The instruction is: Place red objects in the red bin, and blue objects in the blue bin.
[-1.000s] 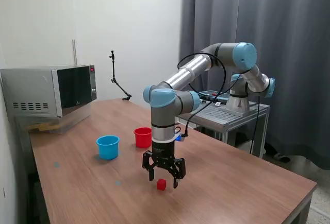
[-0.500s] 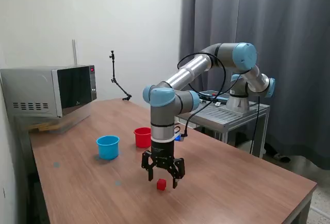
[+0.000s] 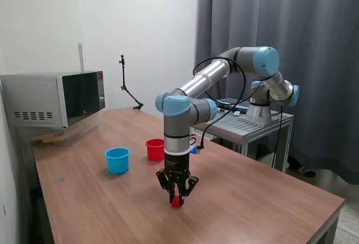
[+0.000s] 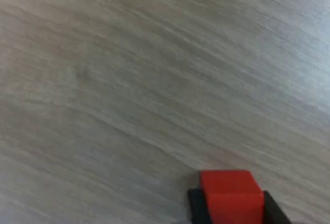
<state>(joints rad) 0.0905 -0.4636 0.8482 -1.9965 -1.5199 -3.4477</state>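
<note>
Gripper (image 3: 176, 199) fingers are pinching the red cube (image 3: 176, 202) low in the middle of the exterior frame, right on the worktop (image 3: 269, 199); in the wrist view we are seeing the cube (image 4: 230, 195) at the bottom right, with dark fingers (image 4: 198, 208) hugging both its sides. We are judging this as the grasp step, so we are advising a straight lift before any sideways travel, keeping the cube square between the fingers, then carrying it up and left in the frame to the red bin (image 3: 155, 149), which is standing just right of the blue bin (image 3: 117, 160). Compared with half a second ago, the fingers are no longer spread around the cube but closed on it, and the cube is sitting in the same spot.
</note>
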